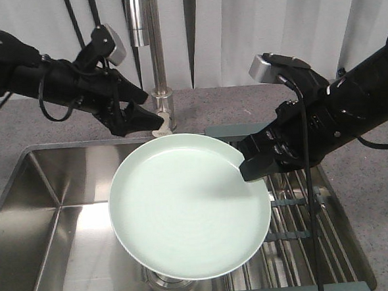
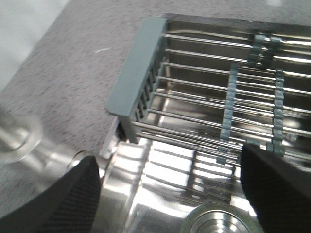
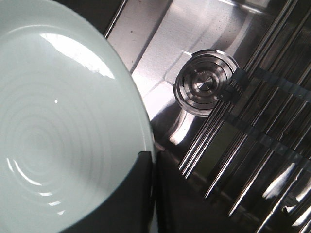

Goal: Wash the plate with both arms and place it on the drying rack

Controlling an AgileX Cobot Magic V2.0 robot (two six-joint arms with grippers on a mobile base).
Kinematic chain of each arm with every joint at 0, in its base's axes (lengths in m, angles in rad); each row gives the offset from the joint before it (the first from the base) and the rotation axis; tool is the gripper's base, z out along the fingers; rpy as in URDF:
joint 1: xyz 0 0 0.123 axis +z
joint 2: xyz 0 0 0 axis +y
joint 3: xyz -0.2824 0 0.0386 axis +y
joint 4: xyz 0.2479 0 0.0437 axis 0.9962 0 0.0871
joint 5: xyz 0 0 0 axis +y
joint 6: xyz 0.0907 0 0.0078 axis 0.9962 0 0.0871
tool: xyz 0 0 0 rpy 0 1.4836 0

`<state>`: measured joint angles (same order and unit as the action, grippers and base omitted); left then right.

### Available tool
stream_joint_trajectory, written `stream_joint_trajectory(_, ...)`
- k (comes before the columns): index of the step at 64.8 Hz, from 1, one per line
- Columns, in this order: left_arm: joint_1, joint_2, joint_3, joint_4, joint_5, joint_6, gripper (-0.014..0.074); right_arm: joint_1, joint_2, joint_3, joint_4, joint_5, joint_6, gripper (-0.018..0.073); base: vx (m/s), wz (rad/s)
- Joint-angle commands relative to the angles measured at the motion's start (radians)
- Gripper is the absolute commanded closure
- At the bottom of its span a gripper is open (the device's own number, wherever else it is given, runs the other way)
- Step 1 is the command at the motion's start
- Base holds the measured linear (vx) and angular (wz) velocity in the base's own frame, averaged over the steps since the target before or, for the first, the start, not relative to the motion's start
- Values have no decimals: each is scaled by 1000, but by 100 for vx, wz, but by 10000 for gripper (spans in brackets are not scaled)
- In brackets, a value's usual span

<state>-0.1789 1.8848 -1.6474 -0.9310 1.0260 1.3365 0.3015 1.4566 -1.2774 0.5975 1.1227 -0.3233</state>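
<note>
Over the sink (image 1: 45, 194), the plate (image 1: 185, 209), its rim within the right gripper (image 1: 245, 163).

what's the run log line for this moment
right claw: shut on plate rim, over sink | left claw: open, empty, by faucet | drying rack: no plate yet

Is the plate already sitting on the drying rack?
No, the right hand holds the plate by its rim over the sink, beside the drying rack.
</note>
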Motion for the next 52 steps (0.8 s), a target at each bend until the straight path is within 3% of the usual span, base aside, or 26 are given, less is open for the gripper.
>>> stream_joint_trajectory(1,15,-113,-25,42,-33,-166,42,-2,-38,-27,43,-28,-7,564,0,0)
stream_joint_trajectory(15,52,-229,-25,277,-51,-515,42,-2,-38,-27,43,-28,-7,564,0,0)
stream_joint_trajectory(30,103,-342,-21,568,-39,-959,42,-2,-38,-27,43,-28,-7,564,0,0)
stream_joint_trajectory(40,119,-467,97,665,-156,-1106,64,-2,-38,-27,43,-28,-7,564,0,0)
stream_joint_trajectory(52,119,-662,311,723,-243,-1153,113,-2,-38,-27,43,-28,-7,564,0,0)
